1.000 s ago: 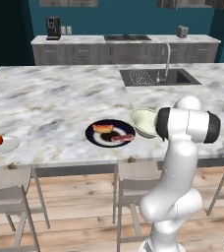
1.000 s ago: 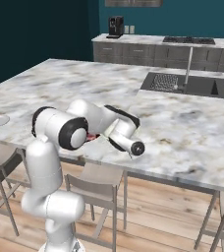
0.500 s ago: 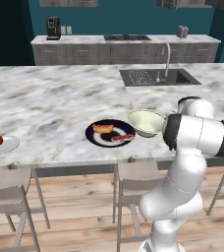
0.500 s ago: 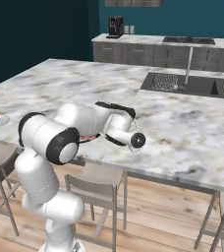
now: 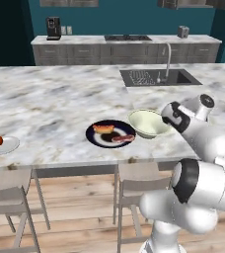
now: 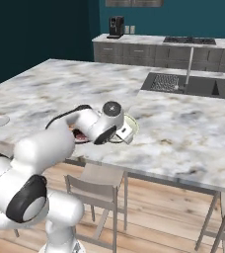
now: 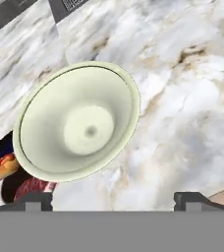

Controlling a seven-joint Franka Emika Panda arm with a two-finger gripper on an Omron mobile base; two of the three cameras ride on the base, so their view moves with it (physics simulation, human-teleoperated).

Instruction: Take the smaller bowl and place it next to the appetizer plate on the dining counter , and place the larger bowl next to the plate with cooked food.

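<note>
The gripper (image 7: 113, 197) had just let go, its jaws wide apart. The larger bowl (image 5: 149, 123) stood free just beside the plate with cooked food (image 5: 110, 133), perhaps touching; this placement seemed done.

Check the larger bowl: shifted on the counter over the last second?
Yes, slightly. In the left base view the larger bowl sits right beside the plate with cooked food, in front of the sink. The arm moved, and the bowl shifted slightly left and settled level as it was let go.
</note>
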